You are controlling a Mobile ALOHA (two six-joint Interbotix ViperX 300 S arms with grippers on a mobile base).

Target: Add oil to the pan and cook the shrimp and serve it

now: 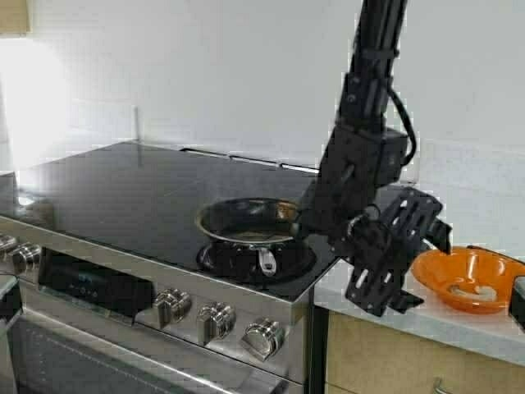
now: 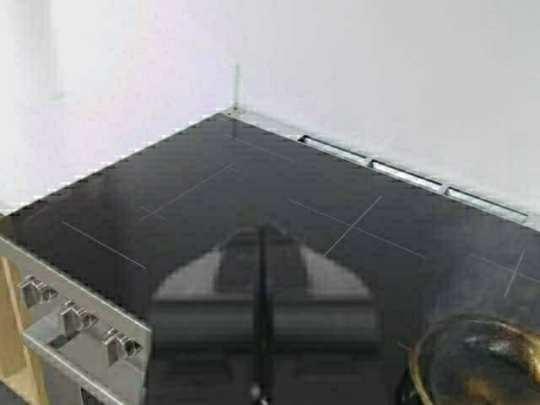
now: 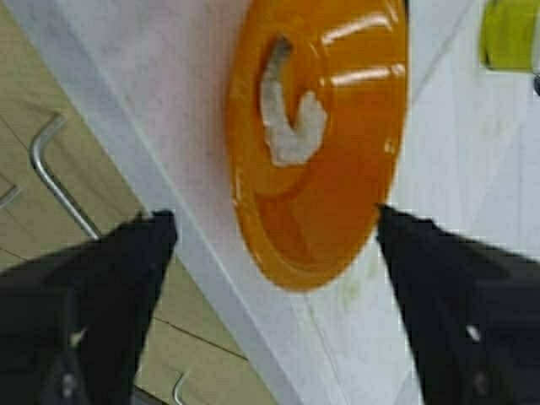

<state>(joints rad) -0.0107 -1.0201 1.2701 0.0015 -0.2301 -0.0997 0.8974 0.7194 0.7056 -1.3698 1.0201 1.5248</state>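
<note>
Right gripper [image 3: 270, 245] spread before orange bowl [image 3: 337, 169], wrist view reveals shrimp [image 3: 291, 114]

Right end effector [image 1: 392, 267] hangs low with fingers spread wide; left end effector [image 2: 261, 291] is closed.

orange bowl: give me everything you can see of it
The orange bowl is a round, shallow, glossy dish, plastic by the look, with bright highlights on its inner wall. It sits upright on the pale countertop near the front edge, to the right of the stove. One pale curled shrimp lies inside it. Nothing grips it: the right gripper is open, its fingers spread to either side of the bowl, above it.
</note>
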